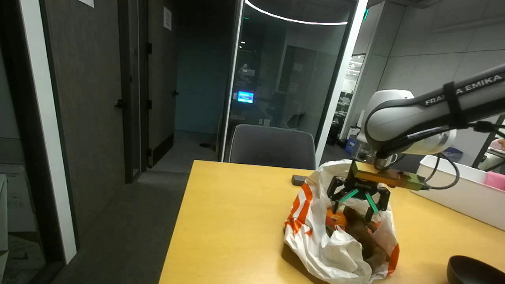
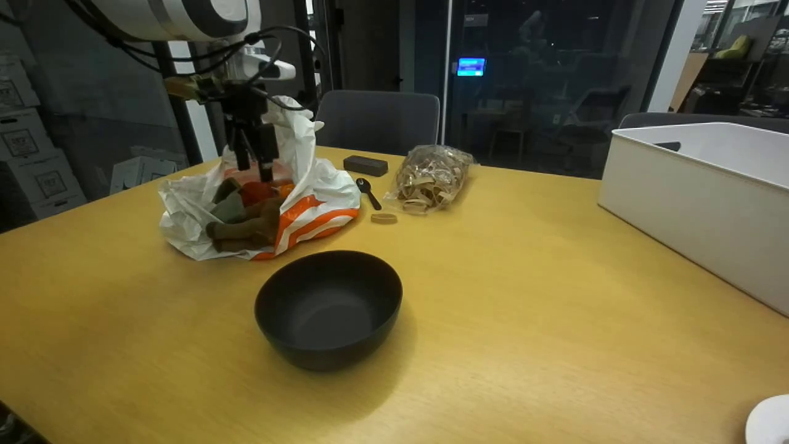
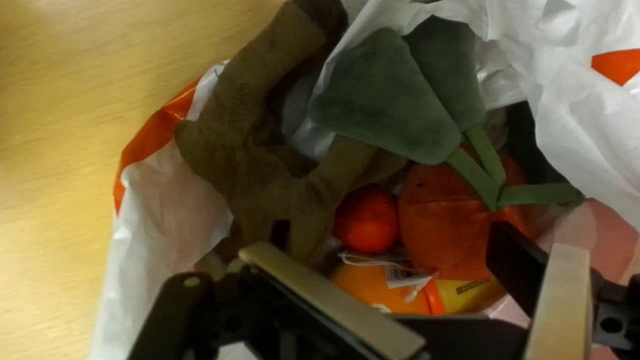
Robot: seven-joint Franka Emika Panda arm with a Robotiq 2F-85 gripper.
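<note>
My gripper (image 1: pixel 352 211) is open and empty above the mouth of a white plastic bag with orange stripes (image 1: pixel 302 213). The gripper also shows over the bag in an exterior view (image 2: pixel 254 171) and in the wrist view (image 3: pixel 390 240). Inside the bag lie a brown plush toy (image 3: pixel 260 175), a red-orange plush piece (image 3: pixel 445 225) with green leaves (image 3: pixel 385 100), and a small shiny red-orange ball (image 3: pixel 367 218). An orange and yellow item (image 3: pixel 370 287) lies below a white tag, between my fingers in the wrist view. The bag's bottom is hidden.
A black bowl (image 2: pixel 328 314) stands near the bag on the yellow table (image 2: pixel 524 320). A dark block (image 2: pixel 365 165), a black spoon (image 2: pixel 370 194), a tan piece (image 2: pixel 384 218) and a clear bag of tan pieces (image 2: pixel 433 179) lie beside it. A tall white box (image 2: pixel 696 209) stands farther off.
</note>
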